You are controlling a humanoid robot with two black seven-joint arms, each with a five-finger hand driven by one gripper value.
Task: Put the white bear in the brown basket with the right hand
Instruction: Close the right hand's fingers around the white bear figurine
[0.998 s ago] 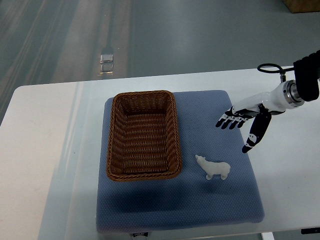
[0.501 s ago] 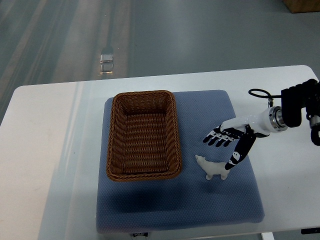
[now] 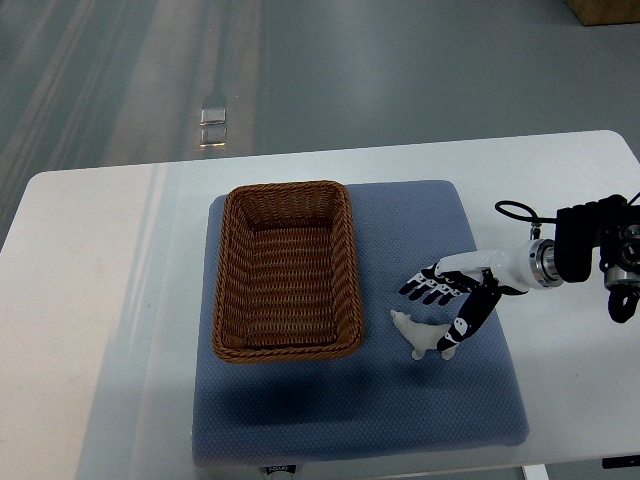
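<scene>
A white rectangular table [image 3: 100,260] carried a blue textured foam pad [image 3: 400,220], and on the pad's left half sat a brown woven wicker basket [image 3: 288,270], rectangular and with nothing inside it. The right hand [image 3: 447,303], black-fingered on a white forearm, reached in from the right edge with its fingers [image 3: 420,290] spread wide and the thumb hanging below them, holding nothing. It hovered directly over the rear of a small white toy bear [image 3: 418,333], which lay on the pad just beside the basket's near right corner, snout toward the basket. Whether the thumb touched the bear could not be told.

The likeliest trouble was a poor grasp: the bear was small and smooth, so fingers closing off-centre could squirt it sideways or pinch only its rump, letting it slip out during the lift over the basket's rim. The left arm was out of sight.
</scene>
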